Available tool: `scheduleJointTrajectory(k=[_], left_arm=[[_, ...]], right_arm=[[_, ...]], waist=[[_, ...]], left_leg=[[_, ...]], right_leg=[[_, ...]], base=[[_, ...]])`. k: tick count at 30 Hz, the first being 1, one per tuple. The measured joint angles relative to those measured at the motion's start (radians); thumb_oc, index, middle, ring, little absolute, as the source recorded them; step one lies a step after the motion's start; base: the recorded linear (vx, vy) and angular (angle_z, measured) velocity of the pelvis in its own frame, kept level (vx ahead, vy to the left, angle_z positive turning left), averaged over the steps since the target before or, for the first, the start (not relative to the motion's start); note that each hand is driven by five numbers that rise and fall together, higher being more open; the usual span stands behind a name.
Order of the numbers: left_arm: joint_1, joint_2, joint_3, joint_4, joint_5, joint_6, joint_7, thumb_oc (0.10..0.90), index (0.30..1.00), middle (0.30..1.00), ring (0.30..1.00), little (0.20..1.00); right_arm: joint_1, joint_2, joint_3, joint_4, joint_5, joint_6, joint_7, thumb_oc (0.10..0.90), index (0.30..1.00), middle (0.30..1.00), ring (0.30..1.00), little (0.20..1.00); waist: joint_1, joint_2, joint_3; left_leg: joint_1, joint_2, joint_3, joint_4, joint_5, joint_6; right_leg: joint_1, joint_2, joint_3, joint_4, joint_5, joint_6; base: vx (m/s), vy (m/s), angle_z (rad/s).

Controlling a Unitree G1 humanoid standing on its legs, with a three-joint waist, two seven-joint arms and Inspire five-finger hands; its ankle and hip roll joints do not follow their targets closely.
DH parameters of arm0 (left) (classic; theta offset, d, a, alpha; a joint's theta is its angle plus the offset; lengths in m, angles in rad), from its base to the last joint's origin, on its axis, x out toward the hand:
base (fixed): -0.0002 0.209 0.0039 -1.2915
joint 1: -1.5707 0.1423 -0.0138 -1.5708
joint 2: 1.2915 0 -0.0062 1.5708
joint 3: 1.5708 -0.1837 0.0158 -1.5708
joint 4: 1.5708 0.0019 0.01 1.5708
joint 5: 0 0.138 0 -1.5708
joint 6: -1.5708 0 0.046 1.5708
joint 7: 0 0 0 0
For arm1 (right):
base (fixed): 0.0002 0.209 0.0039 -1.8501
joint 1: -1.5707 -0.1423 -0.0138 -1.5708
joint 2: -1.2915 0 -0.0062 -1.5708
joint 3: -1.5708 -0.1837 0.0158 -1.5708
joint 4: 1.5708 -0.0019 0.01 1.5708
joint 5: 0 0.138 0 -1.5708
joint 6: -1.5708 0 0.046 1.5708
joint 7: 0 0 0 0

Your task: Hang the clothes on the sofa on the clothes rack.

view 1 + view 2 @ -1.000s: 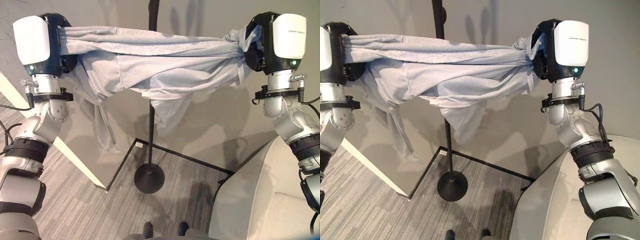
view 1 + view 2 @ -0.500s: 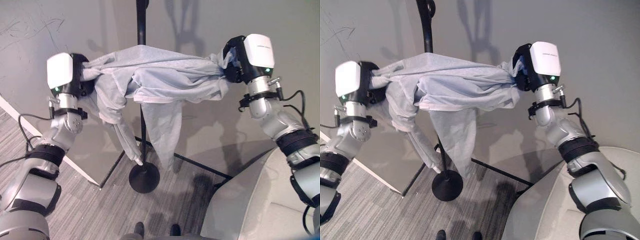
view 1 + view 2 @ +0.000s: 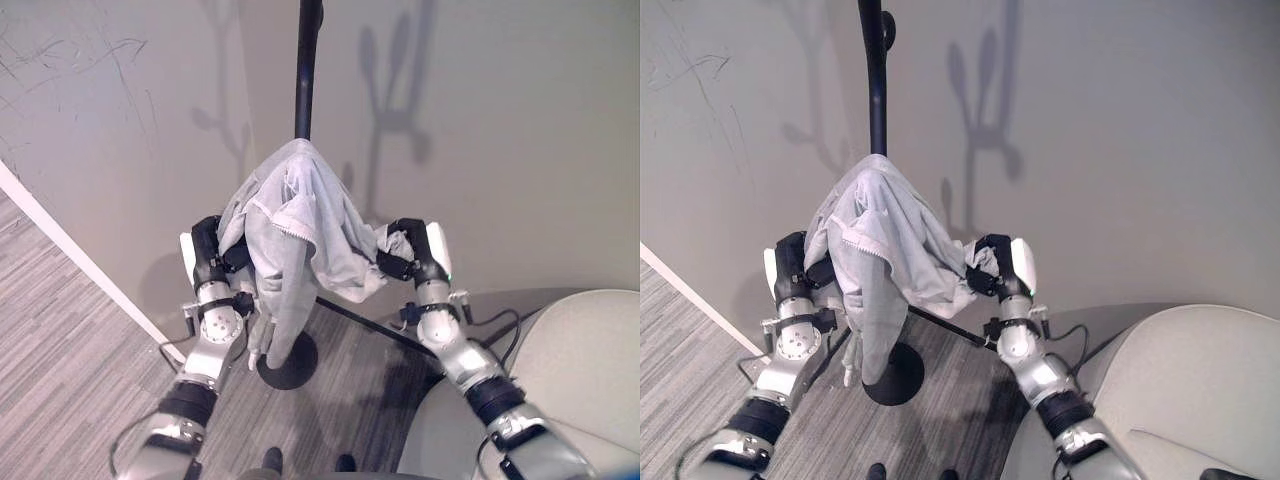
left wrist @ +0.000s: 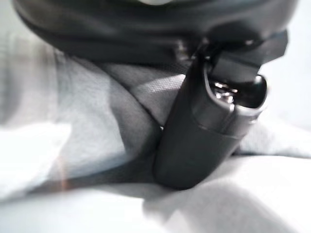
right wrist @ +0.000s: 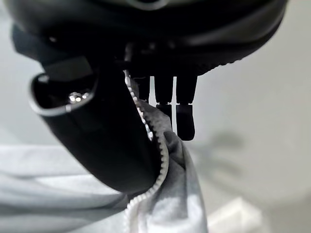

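You had the pale grey zip-front fabric garment point(image 3: 292, 225) draped over a peg of the tall black metal clothes rack point(image 3: 305, 70), its weight carried at the peak while both ends trailed down to your hands, so the rack took the load and the hands only steadied the spread. Your left hand point(image 3: 210, 262) sat low on one side with its thumb point(image 4: 204, 141) pressed down onto a fold of the cloth and the fingers curled behind it, so the fabric was pinched between them. Your right hand point(image 3: 412, 258) on the other side had its thumb point(image 5: 104, 141) and fingers point(image 5: 184, 111) closed on the zip edge, the white zipper teeth point(image 5: 158, 160) running right along the thumb. Holding both ends apart like that seemed meant to keep the garment from sliding off the peg before you let go. A sleeve hung free below your left fingers toward the rack's round black base point(image 3: 288, 362). The light grey upholstered sofa point(image 3: 570, 380) lay beside your right arm. No label or writing could be read on the garment or the rack.
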Motion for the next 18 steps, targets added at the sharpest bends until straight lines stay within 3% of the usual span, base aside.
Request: scheduleJointTrajectory(k=[2, 7, 13, 18], left_arm=[[0.057, -0.004, 0.006, -0.049, -0.136, -0.002, -0.044, 0.8, 0.9, 0.9, 0.9, 0.9], [0.134, 0.015, 0.019, -0.083, -0.269, 0.001, -0.122, 0.8, 0.9, 0.9, 0.9, 0.9], [0.213, 0.098, 0.045, -0.198, -0.271, 0.024, -0.183, 0.8, 0.9, 0.9, 0.9, 0.9], [0.286, 0.14, 0.093, -0.262, -0.192, 0.043, -0.254, 0.8, 0.9, 0.9, 0.9, 0.9]], right_arm=[[0.051, -0.004, 0.008, -0.061, 0.089, -0.002, 0.07, 0.8, 0.9, 0.9, 0.9, 0.9], [0.077, -0.079, -0.001, -0.137, 0.115, -0.003, 0.148, 0.8, 0.9, 0.9, 0.9, 0.9], [0.088, -0.193, -0.088, -0.235, 0.083, -0.002, 0.176, 0.8, 0.9, 0.9, 0.9, 0.9], [0.154, -0.251, -0.196, -0.335, 0.004, -0.003, 0.196, 0.8, 0.9, 0.9, 0.9, 0.9]], waist=[[0.0, 0.012, 0.0], [0.003, 0.033, 0.002], [0.004, 0.043, 0.004], [0.002, 0.055, 0.002]], left_leg=[[0.001, 0.0, 0.0, 0.0, 0.0, 0.0], [0.008, 0.001, 0.0, -0.001, 0.0, 0.0], [0.008, 0.002, 0.0, -0.001, 0.0, 0.0], [0.009, 0.002, 0.002, -0.001, -0.001, -0.001]], right_leg=[[0.001, 0.0, 0.0, 0.0, 0.0, 0.0], [0.008, 0.0, 0.0, -0.004, 0.0, 0.0], [0.008, 0.001, 0.001, -0.004, 0.0, 0.0], [0.007, 0.002, 0.003, -0.004, -0.001, 0.0]], base=[[0.0, 0.0, 0.0], [0.0, 0.0, 0.0], [0.0, 0.0, 0.0], [0.0, 0.0, 0.0]])
